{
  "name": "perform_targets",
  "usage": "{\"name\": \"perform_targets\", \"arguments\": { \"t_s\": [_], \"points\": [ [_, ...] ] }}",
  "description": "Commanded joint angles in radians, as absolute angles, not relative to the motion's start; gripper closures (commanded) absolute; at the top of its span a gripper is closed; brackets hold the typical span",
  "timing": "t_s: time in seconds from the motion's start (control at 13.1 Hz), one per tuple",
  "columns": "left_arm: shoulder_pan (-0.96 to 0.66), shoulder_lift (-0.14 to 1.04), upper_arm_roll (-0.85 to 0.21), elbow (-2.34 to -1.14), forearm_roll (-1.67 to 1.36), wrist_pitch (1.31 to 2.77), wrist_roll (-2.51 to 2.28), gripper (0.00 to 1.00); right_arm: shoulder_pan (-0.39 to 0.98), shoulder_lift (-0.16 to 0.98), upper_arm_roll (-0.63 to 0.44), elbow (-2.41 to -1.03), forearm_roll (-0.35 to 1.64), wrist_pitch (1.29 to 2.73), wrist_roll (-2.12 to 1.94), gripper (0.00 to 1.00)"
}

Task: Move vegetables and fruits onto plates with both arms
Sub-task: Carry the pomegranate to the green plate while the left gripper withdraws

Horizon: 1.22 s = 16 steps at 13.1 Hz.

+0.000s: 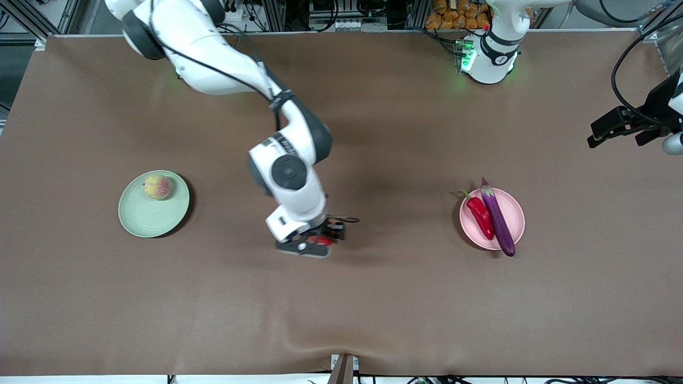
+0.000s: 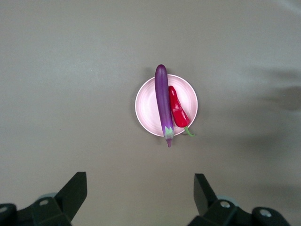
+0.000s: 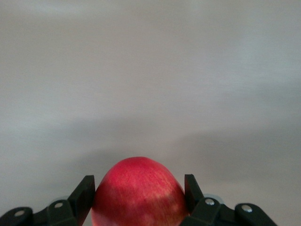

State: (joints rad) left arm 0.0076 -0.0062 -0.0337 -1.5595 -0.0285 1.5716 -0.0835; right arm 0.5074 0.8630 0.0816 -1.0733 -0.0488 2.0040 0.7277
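Two plates sit well apart on the table [image 1: 373,320]: the green plate [image 1: 144,221] holds the peach [image 1: 157,187], the pink plate [image 1: 515,216] the eggplant [image 1: 497,216] and chili pepper [image 1: 480,216]. Between them, the right hand [image 1: 320,241] pinches the red fruit [image 3: 137,193]. The left hand [image 2: 140,193] waits, spread wide, high over the pink plate.

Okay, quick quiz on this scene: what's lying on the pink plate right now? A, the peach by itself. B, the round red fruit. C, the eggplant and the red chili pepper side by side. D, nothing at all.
C: the eggplant and the chili pepper lie side by side on the pink plate, while the peach sits on the green plate.
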Motion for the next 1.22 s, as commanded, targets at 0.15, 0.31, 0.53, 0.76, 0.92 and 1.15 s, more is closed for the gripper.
{"name": "perform_targets", "arguments": {
  "t_s": [0.15, 0.31, 0.53, 0.76, 0.92, 1.15],
  "points": [
    [0.008, -0.015, -0.031, -1.565, -0.037, 1.562, -0.078, 0.0, 0.319, 0.747, 0.118, -1.126, 0.058, 1.801, 0.54, 1.0],
    [0.008, -0.015, -0.031, -1.565, -0.037, 1.562, -0.078, 0.0, 0.238, 0.695, 0.118, -1.172, 0.06, 1.703, 0.407, 1.0],
    [0.009, -0.017, -0.031, -1.565, -0.037, 1.559, -0.078, 0.0, 0.062, 0.522, 0.117, -1.453, 0.06, 1.718, 0.108, 1.0],
    [0.009, -0.017, -0.028, -1.565, -0.037, 1.56, -0.078, 0.0, -0.032, 0.483, 0.109, -1.546, 0.058, 1.713, -0.004, 1.0],
    [0.009, -0.017, -0.026, -1.565, -0.037, 1.56, -0.077, 0.0, -0.057, 0.486, 0.104, -1.654, 0.046, 1.805, -0.008, 1.0],
    [0.011, -0.017, -0.025, -1.563, -0.037, 1.56, -0.077, 0.0, -0.1, 0.491, 0.104, -1.778, 0.043, 1.955, -0.107, 1.0]
  ]
}}
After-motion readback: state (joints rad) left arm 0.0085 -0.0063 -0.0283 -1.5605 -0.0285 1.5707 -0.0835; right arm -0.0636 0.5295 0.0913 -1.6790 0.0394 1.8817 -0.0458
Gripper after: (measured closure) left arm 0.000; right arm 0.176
